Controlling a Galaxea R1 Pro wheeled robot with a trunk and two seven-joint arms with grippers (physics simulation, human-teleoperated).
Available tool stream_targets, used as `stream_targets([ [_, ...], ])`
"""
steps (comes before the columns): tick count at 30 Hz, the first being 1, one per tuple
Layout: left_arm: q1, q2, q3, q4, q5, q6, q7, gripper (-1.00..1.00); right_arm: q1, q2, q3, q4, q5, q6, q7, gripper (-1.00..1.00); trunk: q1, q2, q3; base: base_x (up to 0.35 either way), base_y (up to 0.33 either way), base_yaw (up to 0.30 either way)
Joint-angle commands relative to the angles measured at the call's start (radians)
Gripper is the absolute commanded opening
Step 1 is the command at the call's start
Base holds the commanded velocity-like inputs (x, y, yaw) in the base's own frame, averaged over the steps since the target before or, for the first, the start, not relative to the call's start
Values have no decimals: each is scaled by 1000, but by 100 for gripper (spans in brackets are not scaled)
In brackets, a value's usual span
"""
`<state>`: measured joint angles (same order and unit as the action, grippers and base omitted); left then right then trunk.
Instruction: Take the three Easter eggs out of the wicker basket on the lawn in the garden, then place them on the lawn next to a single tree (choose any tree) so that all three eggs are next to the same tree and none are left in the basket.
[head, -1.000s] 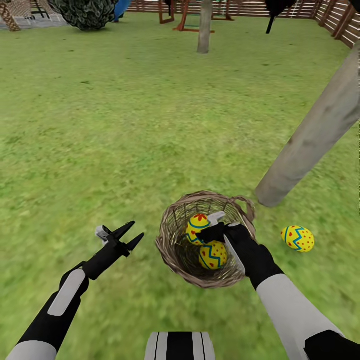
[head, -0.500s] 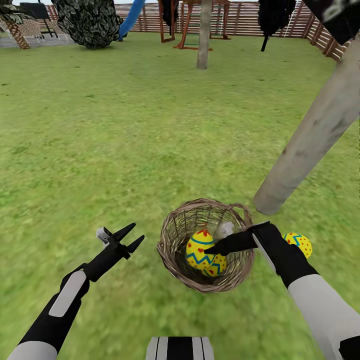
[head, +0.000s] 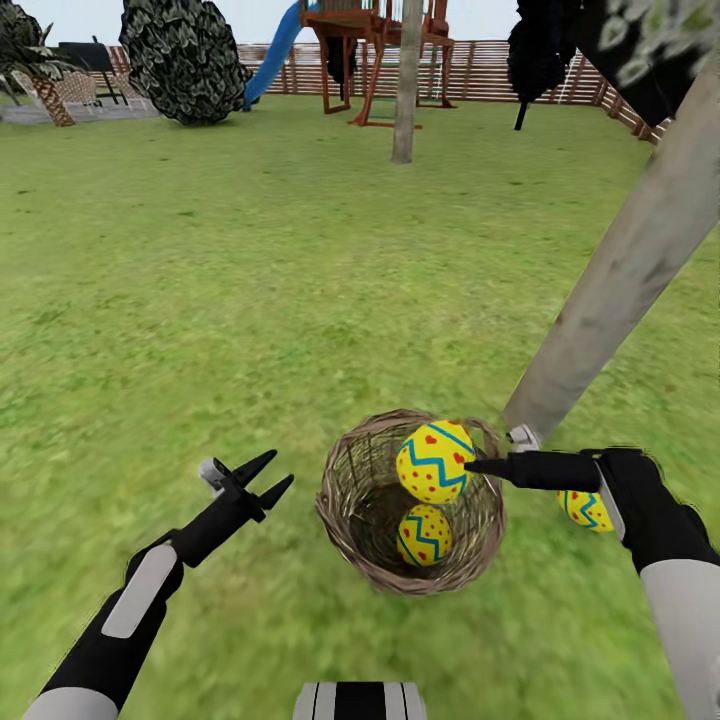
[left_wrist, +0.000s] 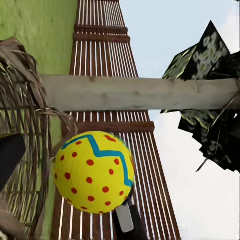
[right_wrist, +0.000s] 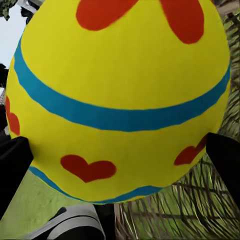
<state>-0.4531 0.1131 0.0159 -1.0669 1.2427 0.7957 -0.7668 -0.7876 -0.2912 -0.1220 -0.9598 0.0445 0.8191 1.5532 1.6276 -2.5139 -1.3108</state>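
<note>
Above the basket rim, second egg lifted

Right gripper jaws clench an egg, raised since a moment ago; left gripper hangs released. One egg stays in the basket; another lies by the tree.

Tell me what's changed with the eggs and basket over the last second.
The right pincer, shut on an Easter egg, has lifted it from inside the wicker basket to rim level. One egg stays inside, another on the lawn by the tree trunk. The left pincer stays open; the camera tilted up.
</note>
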Motion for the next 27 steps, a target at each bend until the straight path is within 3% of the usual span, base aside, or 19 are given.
stream_targets([
  [1, 5, -6, -5, -5, 8, 4, -4, 100, -1, 6, -6, 5, 5, 14, 0, -100, 0, 0, -1, 0, 0, 0],
  [4, 22, -23, 10, 13, 14, 1, -12, 100, 3, -9, -23, 22, 4, 21, 6, -100, 0, 0, -1, 0, 0, 0],
  [9, 25, -51, 15, 24, 15, -1, -13, 100, 7, -11, -48, 50, 6, 21, 17, -100, 0, 0, -1, 0, 0, 0],
  [18, 25, -53, 10, 16, 15, 0, -14, 100, 7, -4, -47, 47, 10, 21, 12, -100, 0, 0, -1, -259, -6, -1],
  [27, 25, -58, 9, 17, 15, -3, -13, 100, 7, -4, -49, 50, 8, 21, 13, -100, 0, 0, 9, -94, -22, -198],
])
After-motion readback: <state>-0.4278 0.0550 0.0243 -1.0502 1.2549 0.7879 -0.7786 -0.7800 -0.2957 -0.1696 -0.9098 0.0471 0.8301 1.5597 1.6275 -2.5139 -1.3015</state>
